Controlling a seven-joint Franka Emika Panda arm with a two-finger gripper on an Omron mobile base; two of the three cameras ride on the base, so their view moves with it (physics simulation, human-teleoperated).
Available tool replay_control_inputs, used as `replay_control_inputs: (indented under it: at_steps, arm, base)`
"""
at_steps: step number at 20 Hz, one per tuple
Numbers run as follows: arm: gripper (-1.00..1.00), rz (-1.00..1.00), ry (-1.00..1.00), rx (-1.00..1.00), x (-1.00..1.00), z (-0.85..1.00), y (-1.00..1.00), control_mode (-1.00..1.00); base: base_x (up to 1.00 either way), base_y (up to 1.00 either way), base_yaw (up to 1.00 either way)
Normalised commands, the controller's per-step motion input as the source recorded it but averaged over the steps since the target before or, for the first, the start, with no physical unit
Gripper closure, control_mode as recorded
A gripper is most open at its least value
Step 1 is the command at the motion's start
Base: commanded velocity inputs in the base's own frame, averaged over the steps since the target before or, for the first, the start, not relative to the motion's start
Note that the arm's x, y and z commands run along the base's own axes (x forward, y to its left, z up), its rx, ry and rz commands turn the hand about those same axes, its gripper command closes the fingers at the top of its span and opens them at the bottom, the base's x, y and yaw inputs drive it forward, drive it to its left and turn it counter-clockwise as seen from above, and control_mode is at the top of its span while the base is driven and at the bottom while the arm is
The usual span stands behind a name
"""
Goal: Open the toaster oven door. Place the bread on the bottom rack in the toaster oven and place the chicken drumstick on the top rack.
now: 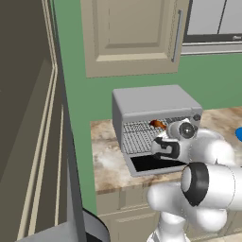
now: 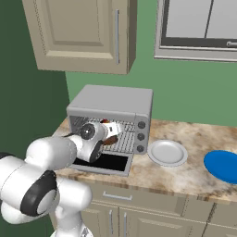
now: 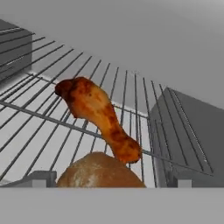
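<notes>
We judge the main risk now is the withdrawal: the chicken drumstick (image 3: 98, 118) lies on the top rack (image 3: 52, 92) with its tapered end reaching toward the rack's near edge, right above the bread (image 3: 100, 171), so a careless pull-back could catch that end and drag or roll it off the wires onto the bread or onto the toaster oven door (image 1: 153, 165), which lies folded down over the worktop (image 2: 194, 176). The arm could also clip the frame of the toaster oven (image 2: 111, 104) as it backs out of the opening. The bread seems to sit on the bottom rack, though that rack is largely hidden behind it. The hand (image 3: 109, 183) stands spread wide at the mouth of the oven, holding nothing; we see no finger touching the meat or the bread.
</notes>
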Motion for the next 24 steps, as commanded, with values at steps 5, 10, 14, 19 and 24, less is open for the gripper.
replay_control_inputs:
  at_steps: [5, 10, 14, 19, 24]
  arm:
    - [-1.00, -0.27, 0.08, -0.01, -0.57, 1.00, 0.14, -1.00]
    - [-1.00, -0.19, 0.07, -0.01, -0.56, 0.40, 0.11, -1.00]
    - [-1.00, -0.14, 0.29, 0.00, -0.82, -0.13, 0.00, -1.00]
    - [-1.00, -0.15, 0.32, 0.00, -0.62, -0.19, -0.03, -1.00]
    - [-1.00, -0.15, 0.09, 0.00, 0.02, -0.41, -0.03, -1.00]
  base:
    - [0.00, 0.00, 0.00]
    - [0.00, 0.00, 0.00]
    - [0.00, 0.00, 0.00]
    - [0.00, 0.00, 0.00]
    - [0.00, 0.00, 0.00]
